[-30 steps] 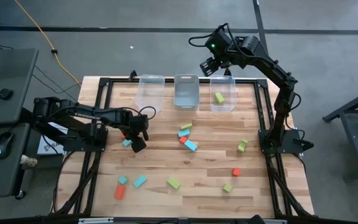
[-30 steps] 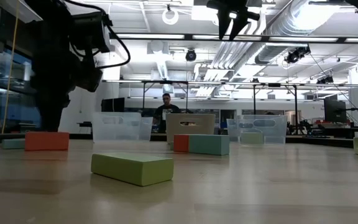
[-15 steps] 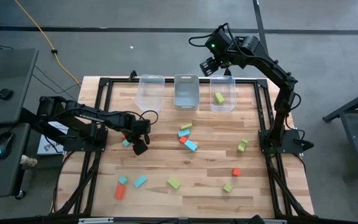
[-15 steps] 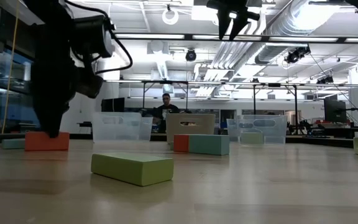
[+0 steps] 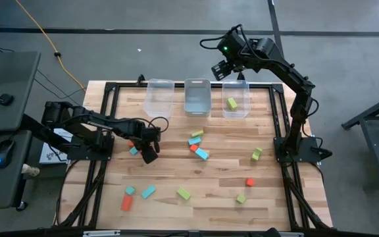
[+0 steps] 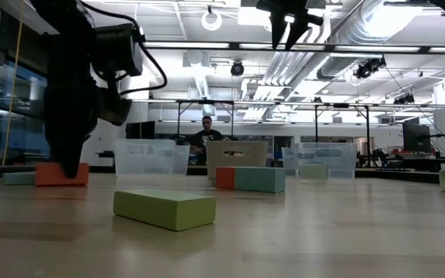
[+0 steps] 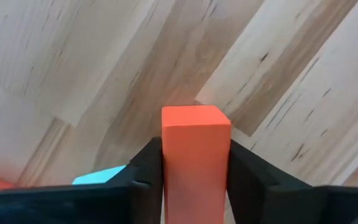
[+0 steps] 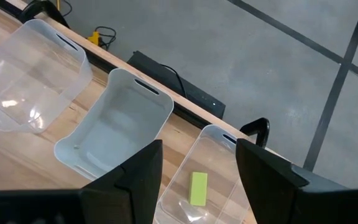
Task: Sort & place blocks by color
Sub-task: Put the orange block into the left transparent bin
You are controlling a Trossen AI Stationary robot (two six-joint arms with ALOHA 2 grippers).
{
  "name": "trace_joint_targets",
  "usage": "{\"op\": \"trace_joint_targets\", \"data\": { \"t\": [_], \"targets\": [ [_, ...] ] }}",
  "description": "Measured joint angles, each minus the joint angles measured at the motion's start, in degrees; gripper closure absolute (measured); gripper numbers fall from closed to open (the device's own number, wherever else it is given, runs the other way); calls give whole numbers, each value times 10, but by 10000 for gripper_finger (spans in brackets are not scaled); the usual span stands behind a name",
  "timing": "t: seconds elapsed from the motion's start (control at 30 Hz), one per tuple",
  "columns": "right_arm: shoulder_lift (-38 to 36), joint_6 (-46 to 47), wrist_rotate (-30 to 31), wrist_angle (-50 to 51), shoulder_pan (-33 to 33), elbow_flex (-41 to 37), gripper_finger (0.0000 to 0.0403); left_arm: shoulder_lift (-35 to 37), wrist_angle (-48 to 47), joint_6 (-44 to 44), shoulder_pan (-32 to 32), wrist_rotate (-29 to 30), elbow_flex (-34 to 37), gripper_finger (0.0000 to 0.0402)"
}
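My left gripper point(image 5: 149, 153) stands at the table's left-middle, pointing down, and is shut on a red-orange block point(image 7: 195, 155). That block also shows in the low view point(image 6: 49, 174), behind the dark fingers. A light blue block point(image 5: 134, 151) and another red-orange block point(image 5: 131, 142) lie just left of the gripper. My right gripper point(image 5: 224, 71) hangs open and empty high above the three bins. The right bin point(image 5: 235, 108) holds one yellow-green block point(image 8: 198, 188). Other blocks lie scattered on the wood. My left gripper pinches the red-orange block by its two long sides point(image 7: 166, 163), one finger on each. The fingers come from above and point down, and the block's end face point(image 7: 195, 117) shows between the fingertips. In the low view its underside sits at table level; whether it is lifted, I cannot tell.
The clear left bin point(image 5: 159, 97) and middle bin point(image 5: 197, 99) stand at the far edge. Red-orange and light blue blocks point(image 5: 198, 151) lie mid-table, with a yellow-green bar point(image 5: 183, 193) near the front. More blocks lie at the front left point(image 5: 126, 202) and right point(image 5: 256, 154). A person stands behind the table point(image 6: 207, 133).
My left gripper has reached a little toward the table's right edge and come down around the red-orange block. In the low view the block has shifted slightly sideways with the fingers.
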State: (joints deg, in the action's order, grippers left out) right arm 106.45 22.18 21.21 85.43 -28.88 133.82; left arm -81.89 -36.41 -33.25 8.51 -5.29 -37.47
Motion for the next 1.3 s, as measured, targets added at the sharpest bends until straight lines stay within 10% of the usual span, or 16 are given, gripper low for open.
{"op": "trace_joint_targets", "data": {
  "t": [0.53, 1.3],
  "targets": [
    [0, 10, -32, 0, 10, 0, 208, 4, 11, 118, 46, 2, -84, 315],
    [0, 65, 4, 0, 66, 0, 208, 5, 44, 394, 348, 15, -231, 314]
  ]
}}
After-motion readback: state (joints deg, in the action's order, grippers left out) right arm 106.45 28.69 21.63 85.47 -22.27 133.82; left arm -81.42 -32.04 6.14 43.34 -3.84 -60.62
